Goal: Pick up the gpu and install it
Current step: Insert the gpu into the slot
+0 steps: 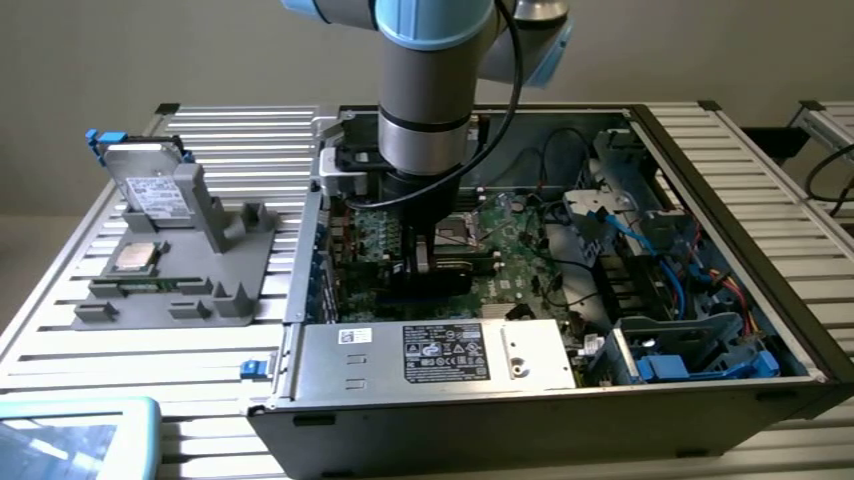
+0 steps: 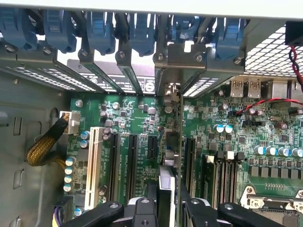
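- Inside the open computer case (image 1: pixel 747 200), the pincer (image 2: pixel 165 210) is reaching down over the motherboard (image 2: pixel 236 123) and is clamping the gpu (image 2: pixel 171 146) between its two black fingers (image 2: pixel 142 213).
- In the wrist view the gpu is standing on edge, showing as a thin strip that is running from the pincer toward the case's rear wall. Its silver bracket end is lying close to that wall.
- The card is sitting among the long black expansion slots (image 2: pixel 113 161), with a white slot (image 2: pixel 94 161) further off. Whether its lower edge is pressing into a slot I cannot tell.
- A row of blue clips (image 2: pixel 99 23) is lining the rear wall above the slot openings.
- A yellow braided cable (image 2: pixel 42 146) is curving in at the board's edge, and a red wire (image 2: pixel 265 104) is crossing the board on the other side.
- In the exterior view the pincer (image 1: pixel 427 250) and the dark gpu (image 1: pixel 430 288) are showing below the arm (image 1: pixel 427 100), near the middle of the board.
- A silver power supply (image 1: pixel 441 355) with a label is lying along the case's near side, and blue cables (image 1: pixel 674 260) are hanging at the exterior view's right.
- On the slatted tabletop (image 1: pixel 227 130), at the exterior view's left, a grey fixture (image 1: pixel 160 305) is holding a silver drive (image 1: pixel 154 185) and a small CPU chip (image 1: pixel 138 255), well apart from the pincer.
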### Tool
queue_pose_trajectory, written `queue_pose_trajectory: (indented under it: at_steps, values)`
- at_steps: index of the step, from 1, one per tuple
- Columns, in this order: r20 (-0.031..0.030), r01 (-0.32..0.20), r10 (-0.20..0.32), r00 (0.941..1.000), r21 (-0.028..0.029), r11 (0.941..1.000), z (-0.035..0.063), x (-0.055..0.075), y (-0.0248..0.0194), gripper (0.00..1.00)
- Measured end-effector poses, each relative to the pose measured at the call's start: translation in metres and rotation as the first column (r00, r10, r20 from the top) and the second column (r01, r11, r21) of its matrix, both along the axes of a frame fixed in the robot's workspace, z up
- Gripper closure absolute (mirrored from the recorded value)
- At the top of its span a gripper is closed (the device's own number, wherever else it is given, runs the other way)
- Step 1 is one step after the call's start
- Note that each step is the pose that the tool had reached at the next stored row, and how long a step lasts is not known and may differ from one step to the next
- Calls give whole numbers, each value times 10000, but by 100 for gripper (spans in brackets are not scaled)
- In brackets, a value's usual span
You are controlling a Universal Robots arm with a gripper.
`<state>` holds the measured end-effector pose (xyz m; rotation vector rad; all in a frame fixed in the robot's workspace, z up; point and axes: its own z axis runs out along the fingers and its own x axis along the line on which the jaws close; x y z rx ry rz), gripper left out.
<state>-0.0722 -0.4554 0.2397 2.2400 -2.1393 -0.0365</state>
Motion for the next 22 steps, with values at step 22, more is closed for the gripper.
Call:
queue_pose_trajectory:
  at_steps: [22]
  values:
    - [-12, 38, -38, 10000, 88, 10000, 161, 47, -13, 73]
